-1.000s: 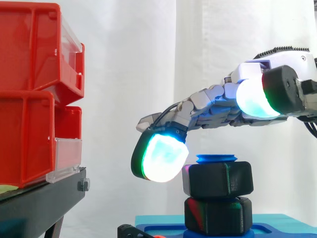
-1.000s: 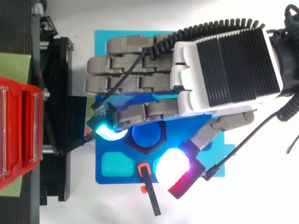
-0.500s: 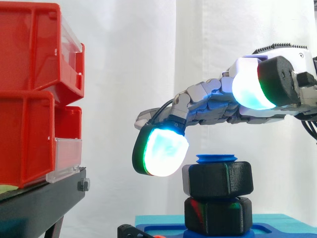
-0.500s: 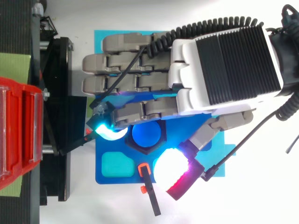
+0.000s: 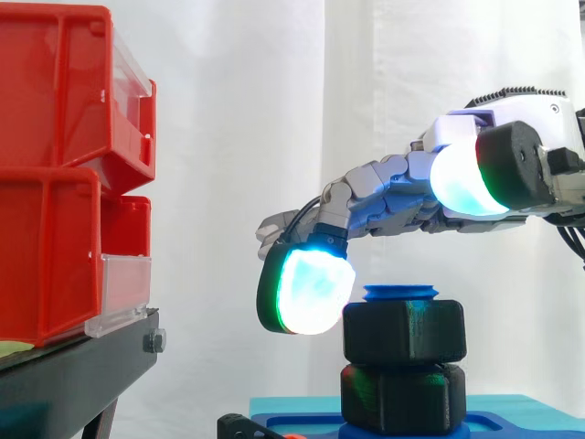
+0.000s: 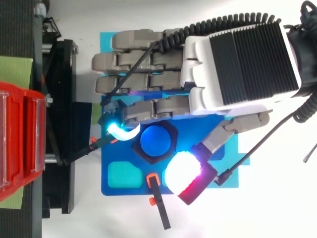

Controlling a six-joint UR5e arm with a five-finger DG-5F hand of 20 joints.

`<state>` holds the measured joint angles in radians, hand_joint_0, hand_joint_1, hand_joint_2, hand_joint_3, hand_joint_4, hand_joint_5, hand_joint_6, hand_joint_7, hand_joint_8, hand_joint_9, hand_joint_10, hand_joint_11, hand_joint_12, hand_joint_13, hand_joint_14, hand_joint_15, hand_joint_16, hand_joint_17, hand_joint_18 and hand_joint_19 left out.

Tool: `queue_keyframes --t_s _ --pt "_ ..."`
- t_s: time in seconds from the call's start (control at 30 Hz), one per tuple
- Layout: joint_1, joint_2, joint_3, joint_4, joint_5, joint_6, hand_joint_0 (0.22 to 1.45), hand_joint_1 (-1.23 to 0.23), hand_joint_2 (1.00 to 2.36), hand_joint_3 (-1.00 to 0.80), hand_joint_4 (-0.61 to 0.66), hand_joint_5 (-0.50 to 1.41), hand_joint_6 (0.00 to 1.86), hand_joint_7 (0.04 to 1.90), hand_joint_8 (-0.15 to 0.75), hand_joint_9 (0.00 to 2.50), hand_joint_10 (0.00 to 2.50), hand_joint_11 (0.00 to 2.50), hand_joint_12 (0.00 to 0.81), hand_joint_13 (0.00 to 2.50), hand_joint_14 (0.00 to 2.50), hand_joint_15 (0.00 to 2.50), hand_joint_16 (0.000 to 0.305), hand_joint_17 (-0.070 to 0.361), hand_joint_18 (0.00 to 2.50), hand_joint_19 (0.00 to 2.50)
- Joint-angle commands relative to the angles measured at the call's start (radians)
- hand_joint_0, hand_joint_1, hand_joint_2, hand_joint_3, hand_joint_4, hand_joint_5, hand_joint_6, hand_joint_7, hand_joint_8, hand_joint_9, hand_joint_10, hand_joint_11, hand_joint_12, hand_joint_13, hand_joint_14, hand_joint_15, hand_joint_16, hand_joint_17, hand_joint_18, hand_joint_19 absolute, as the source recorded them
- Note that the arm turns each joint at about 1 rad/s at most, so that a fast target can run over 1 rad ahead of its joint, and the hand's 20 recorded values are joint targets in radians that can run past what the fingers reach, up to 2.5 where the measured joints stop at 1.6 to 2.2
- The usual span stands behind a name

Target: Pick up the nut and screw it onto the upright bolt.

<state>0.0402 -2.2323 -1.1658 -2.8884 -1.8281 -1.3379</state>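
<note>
A black hex nut [image 5: 404, 332] sits on the upright blue bolt [image 6: 155, 140], above a second black hex piece [image 5: 402, 398] at the bolt's foot. The bolt's blue top [image 5: 400, 293] pokes out just above the nut. My hand [image 6: 237, 64] reaches in from the right, over the bolt, with its fingers stretched out. One bent finger's cyan-white pad [image 5: 311, 293] rests against the nut's left side. The thumb's white pad [image 5: 462, 180] hangs well above the nut and apart from it. The hand is open and holds nothing.
The bolt stands on a blue base [image 6: 119, 186] with a teal recess [image 6: 123, 173], on a light blue mat. An orange-and-black tool [image 6: 157, 203] lies at the base's front edge. Red bins [image 5: 64, 165] sit stacked on a black stand [image 5: 73, 375] at the left.
The bent finger's pad has moved right, up against the nut's left side. The thumb rose half a second ago and has come back down a little. The nut stays on the bolt.
</note>
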Motion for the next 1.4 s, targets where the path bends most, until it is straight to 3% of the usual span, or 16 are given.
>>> queue_keyframes --t_s 0.0,0.3,0.67,0.77,0.87,0.93,0.97,1.03,1.07,1.13,1.27,1.37 --pt "-0.006 0.0 0.0 0.0 -0.003 0.0 0.46 -0.15 1.0 -0.5 0.22 -0.12 0.5 0.96 0.218 0.31 0.0 0.0 0.325 0.16 0.0 0.0 0.045 0.102 0.0 0.0" --pt "-0.031 0.0 0.0 0.0 -0.03 0.0 0.47 -0.18 1.0 -0.5 0.19 -0.09 0.5 1.19 0.233 0.4 0.0 0.0 0.313 0.21 0.0 0.0 0.043 0.097 0.0 0.0" --pt "-0.045 0.0 0.014 0.0 -0.046 0.0 0.5 -0.25 1.0 -0.5 0.15 -0.01 0.5 1.41 0.244 0.62 0.0 0.0 0.282 0.38 0.0 0.0 0.036 0.082 0.04 0.0" --pt "-0.048 0.0 0.017 0.0 -0.051 0.0 0.5 -0.26 1.0 -0.5 0.14 0.0 0.58 1.23 0.242 0.71 0.0 0.0 0.268 0.44 0.0 0.0 0.033 0.074 0.1 0.0" --pt "-0.051 0.0 0.025 0.0 -0.053 0.0 0.5 -0.27 1.0 -0.5 0.14 0.0 0.61 1.18 0.243 0.79 0.0 0.0 0.259 0.47 0.0 0.0 0.028 0.063 0.14 0.0" --pt "-0.052 0.0 0.029 0.0 -0.056 0.0 0.5 -0.27 1.0 -0.5 0.15 0.01 0.58 1.22 0.243 0.8 0.0 0.0 0.26 0.47 0.0 0.0 0.028 0.062 0.15 0.0" --pt "-0.055 0.0 0.037 -0.005 -0.06 -0.001 0.5 -0.27 1.0 -0.5 0.14 0.01 0.5 1.36 0.24 0.77 0.0 0.0 0.262 0.45 0.0 0.0 0.028 0.063 0.1 0.0" --pt "-0.059 0.0 0.048 -0.012 -0.065 -0.001 0.49 -0.26 1.0 -0.5 0.12 -0.02 0.5 1.3 0.238 0.71 0.0 0.0 0.288 0.34 0.0 0.0 0.031 0.069 0.0 0.0" --pt "-0.066 0.0 0.081 -0.045 -0.079 -0.007 0.48 -0.25 1.0 -0.5 0.12 -0.03 0.5 1.31 0.234 0.65 0.0 0.0 0.298 0.28 0.0 0.0 0.033 0.074 0.0 0.0" --pt "-0.069 0.0 0.087 -0.061 -0.086 -0.017 0.47 -0.24 1.0 -0.5 0.12 -0.06 0.5 1.26 0.229 0.58 0.0 0.0 0.311 0.2 0.0 0.0 0.035 0.08 0.0 0.0" --pt "-0.074 0.0 0.089 -0.072 -0.089 -0.032 0.46 -0.22 1.0 -0.5 0.22 -0.11 0.5 0.96 0.221 0.49 0.0 0.0 0.319 0.13 0.0 0.0 0.039 0.088 0.0 0.0" --pt "-0.068 0.0 0.087 -0.077 -0.085 -0.035 0.46 -0.21 1.0 -0.5 0.19 -0.14 0.5 0.78 0.207 0.43 0.0 0.0 0.321 0.08 0.0 0.0 0.041 0.092 0.0 0.0"
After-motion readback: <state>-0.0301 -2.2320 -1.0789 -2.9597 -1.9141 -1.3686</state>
